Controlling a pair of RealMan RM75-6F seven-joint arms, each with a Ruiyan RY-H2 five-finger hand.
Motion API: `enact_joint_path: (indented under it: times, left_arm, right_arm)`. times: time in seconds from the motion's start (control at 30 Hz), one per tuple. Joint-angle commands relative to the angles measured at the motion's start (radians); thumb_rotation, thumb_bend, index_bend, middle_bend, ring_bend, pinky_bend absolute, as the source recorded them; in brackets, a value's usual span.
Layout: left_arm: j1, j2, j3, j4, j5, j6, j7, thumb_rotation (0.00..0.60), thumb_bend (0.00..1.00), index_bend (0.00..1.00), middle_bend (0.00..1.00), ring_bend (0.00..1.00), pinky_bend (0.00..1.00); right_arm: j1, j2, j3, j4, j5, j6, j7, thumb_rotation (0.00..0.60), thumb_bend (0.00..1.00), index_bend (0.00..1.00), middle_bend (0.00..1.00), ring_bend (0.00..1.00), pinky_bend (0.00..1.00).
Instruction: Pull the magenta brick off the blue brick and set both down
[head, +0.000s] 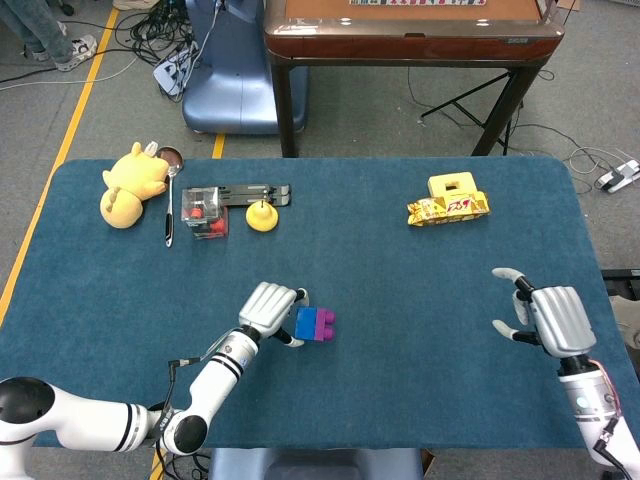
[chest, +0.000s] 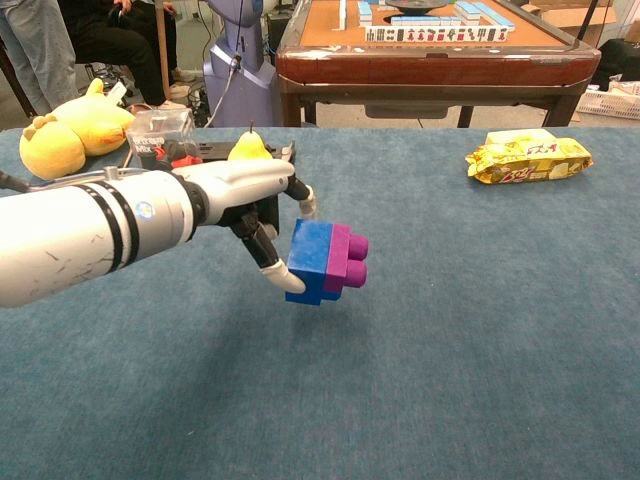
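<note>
The left hand (chest: 245, 200) has its fingers (chest: 277, 274) clamped on the blue brick (chest: 310, 260), held just above the blue tabletop (chest: 480, 330) near its middle. The magenta brick (chest: 345, 261) is stuck to the blue brick's right side. At the near right, the right hand (head: 548, 318) hovers, fingers apart, holding nothing.

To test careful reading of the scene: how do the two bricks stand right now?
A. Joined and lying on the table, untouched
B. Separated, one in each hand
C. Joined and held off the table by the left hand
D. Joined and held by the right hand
C: the left hand grips the blue brick, magenta brick attached, above the table; the right hand holds nothing.
</note>
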Motion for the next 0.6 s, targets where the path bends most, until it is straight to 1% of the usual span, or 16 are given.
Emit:
enact_joint_path:
  times: [0.03, 0.17, 0.37, 0.6]
  left_arm:
    - [0.006, 0.0, -0.015, -0.006, -0.01, -0.005, -0.017, 0.537, 0.02, 0.64, 1.0, 0.93, 1.0]
    - [0.013, 0.001, -0.038, -0.011, -0.022, -0.018, -0.051, 0.535, 0.02, 0.64, 1.0, 0.93, 1.0]
    - [0.027, 0.004, -0.065, -0.014, -0.038, -0.028, -0.102, 0.538, 0.02, 0.64, 1.0, 0.93, 1.0]
    - [0.038, -0.008, -0.093, -0.007, -0.072, 0.002, -0.123, 0.535, 0.02, 0.64, 1.0, 0.93, 1.0]
  right_arm:
    - [0.034, -0.001, 0.019, -0.029, 0.007, -0.032, -0.02, 0.6, 0.0, 0.32, 0.94, 0.95, 1.0]
    - [0.071, -0.009, 0.032, -0.054, 0.018, -0.07, -0.053, 0.6, 0.0, 0.32, 0.98, 0.98, 1.0]
    - [0.123, -0.03, 0.048, -0.082, 0.031, -0.121, -0.071, 0.6, 0.0, 0.32, 0.98, 0.99, 1.0]
    - [0.18, -0.059, 0.062, -0.115, 0.053, -0.179, -0.084, 0.6, 0.0, 0.32, 1.0, 1.0, 1.0]
